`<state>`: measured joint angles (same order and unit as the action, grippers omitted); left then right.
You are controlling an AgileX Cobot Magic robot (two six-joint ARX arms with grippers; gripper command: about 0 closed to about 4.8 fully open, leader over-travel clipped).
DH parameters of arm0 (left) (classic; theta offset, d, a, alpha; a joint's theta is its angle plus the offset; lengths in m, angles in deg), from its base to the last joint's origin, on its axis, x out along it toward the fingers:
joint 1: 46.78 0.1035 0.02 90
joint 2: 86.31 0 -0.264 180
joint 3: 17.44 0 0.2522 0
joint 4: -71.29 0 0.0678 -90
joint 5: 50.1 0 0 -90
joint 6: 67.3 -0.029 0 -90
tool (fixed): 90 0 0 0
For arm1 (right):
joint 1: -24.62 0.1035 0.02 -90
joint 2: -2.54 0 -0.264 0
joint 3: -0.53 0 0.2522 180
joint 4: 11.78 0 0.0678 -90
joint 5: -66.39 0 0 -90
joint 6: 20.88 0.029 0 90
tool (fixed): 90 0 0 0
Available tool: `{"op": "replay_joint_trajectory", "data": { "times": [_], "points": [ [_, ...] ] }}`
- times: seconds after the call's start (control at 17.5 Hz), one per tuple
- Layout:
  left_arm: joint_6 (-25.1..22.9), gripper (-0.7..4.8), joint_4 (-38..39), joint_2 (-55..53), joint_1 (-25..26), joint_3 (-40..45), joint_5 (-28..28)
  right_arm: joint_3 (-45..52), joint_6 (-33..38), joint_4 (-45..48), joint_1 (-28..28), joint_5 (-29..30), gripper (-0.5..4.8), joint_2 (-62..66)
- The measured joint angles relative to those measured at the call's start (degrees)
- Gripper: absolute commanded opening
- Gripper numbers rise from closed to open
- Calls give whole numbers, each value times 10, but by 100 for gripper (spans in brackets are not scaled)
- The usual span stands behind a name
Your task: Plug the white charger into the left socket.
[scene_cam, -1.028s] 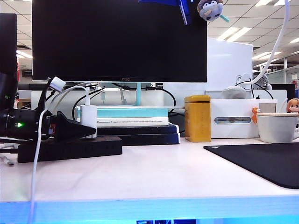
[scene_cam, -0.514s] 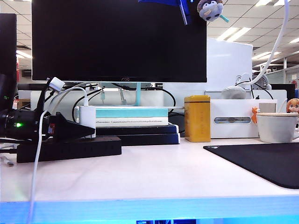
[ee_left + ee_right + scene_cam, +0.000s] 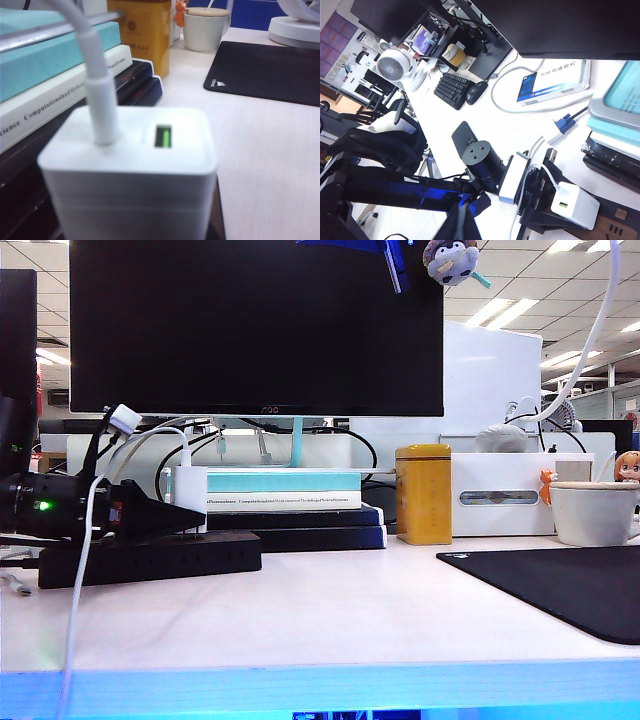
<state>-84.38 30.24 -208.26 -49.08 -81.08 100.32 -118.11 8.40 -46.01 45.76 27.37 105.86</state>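
The white charger [image 3: 190, 492] is sitting between the left jaws, and the left gripper [image 3: 178, 518] is holding it by its two flat sides, just above the black power strip [image 3: 150, 558]. The jaws are half closed, pressing on the block. It is standing upright, with its green port [image 3: 163, 136] and its thin white cable [image 3: 95, 85] on top, pointing away from the strip. I cannot tell if its prongs are in the left socket [image 3: 616, 230] yet, because the block is hiding them.

The charger is looking small, hard and light. Its smooth plastic could be slipping if the jaws squeeze too softly, so the flat sides, low down, seem the best place to grip. The cable is bendy and may be tugging the block sideways.

Compared with a second ago, the charger is in nearly the same spot; half a second ago it and the strip were a tiny bit further left.

Behind the jaws, books [image 3: 280, 490] are lying stacked on the tabletop [image 3: 330, 610]. The right gripper [image 3: 462, 222] is staying high above, looking down, with its jaws shut on nothing.
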Motion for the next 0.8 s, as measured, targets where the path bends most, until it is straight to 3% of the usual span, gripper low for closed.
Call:
{"op": "replay_joint_trajectory", "data": {
  "times": [0.11,0.34,0.46,0.8],
  "points": [
    [0,315,1,0,-2,0,-5,0,2,0,0,0,-1,0],
    [24,383,15,1,-3,1,-28,0,2,0,0,0,-1,0],
    [24,445,17,4,-3,1,-30,0,2,1,0,0,-1,0],
    [19,467,108,57,0,12,-82,0,2,1,0,0,-1,0]
  ]
}}
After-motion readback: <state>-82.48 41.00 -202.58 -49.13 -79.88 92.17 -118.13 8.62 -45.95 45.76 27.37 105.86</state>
